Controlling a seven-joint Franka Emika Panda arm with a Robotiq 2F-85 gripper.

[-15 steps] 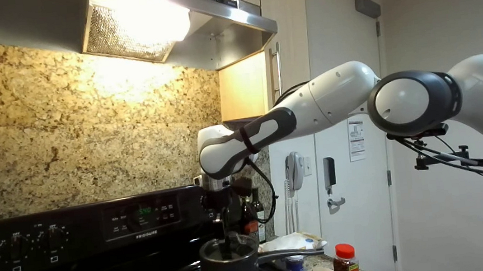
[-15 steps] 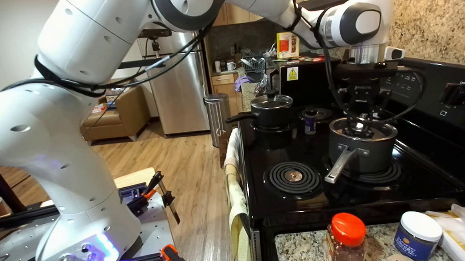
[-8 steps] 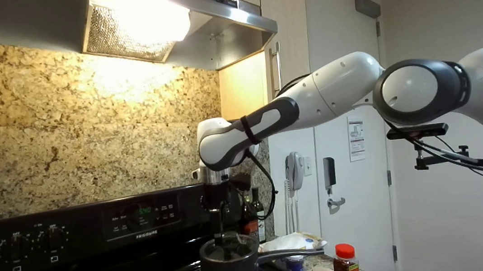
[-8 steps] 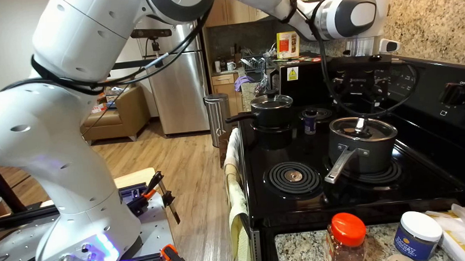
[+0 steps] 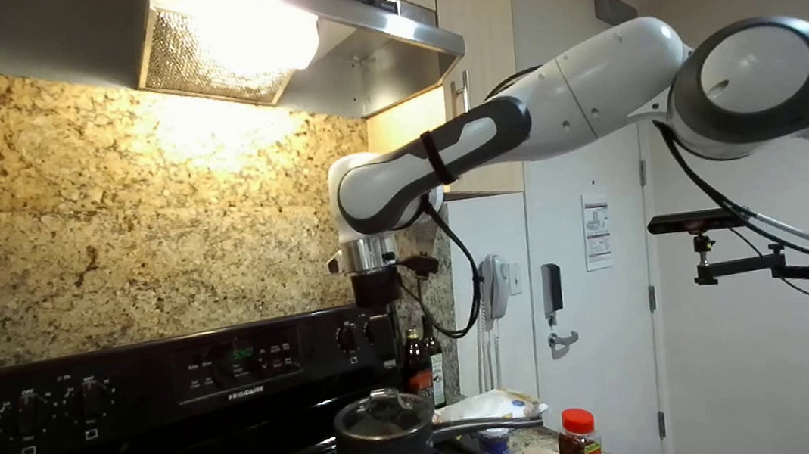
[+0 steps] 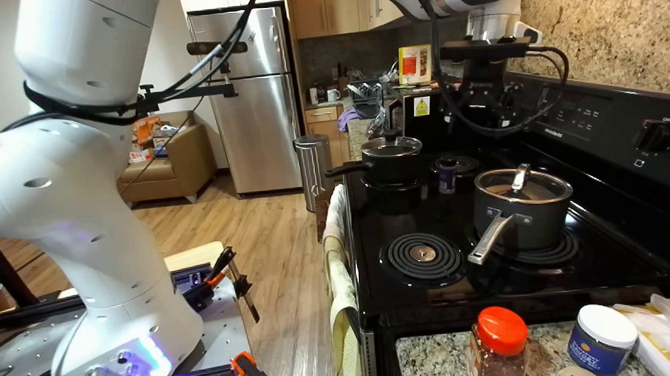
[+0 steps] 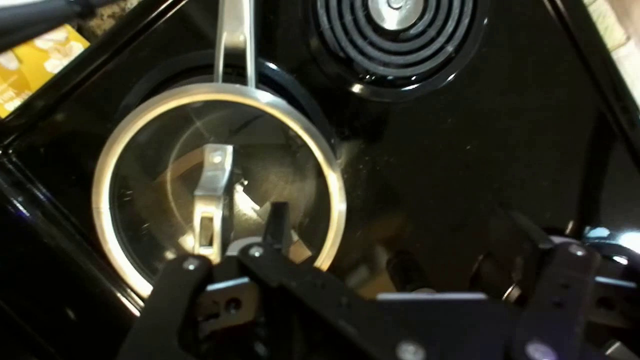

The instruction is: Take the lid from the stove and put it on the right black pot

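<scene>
The glass lid, with its metal rim and upright metal handle, lies level on the right black pot. In the wrist view the lid covers the pot's whole mouth. My gripper hangs above the stove, higher than the lid and off toward the far side. Its jaws stand wide apart in the wrist view, where the gripper has nothing between its fingers. One finger overlaps the lid's edge in that view, but there is height between them.
A second black pot with its own glass lid sits on a rear burner, beside a small dark jar. The control panel rises behind the stove, under the range hood. A red-capped jar stands on the counter.
My gripper, down at the lid's handle a second ago, has opened, let go and risen, shifting away from the counter side. The lid has stayed on the pot.
</scene>
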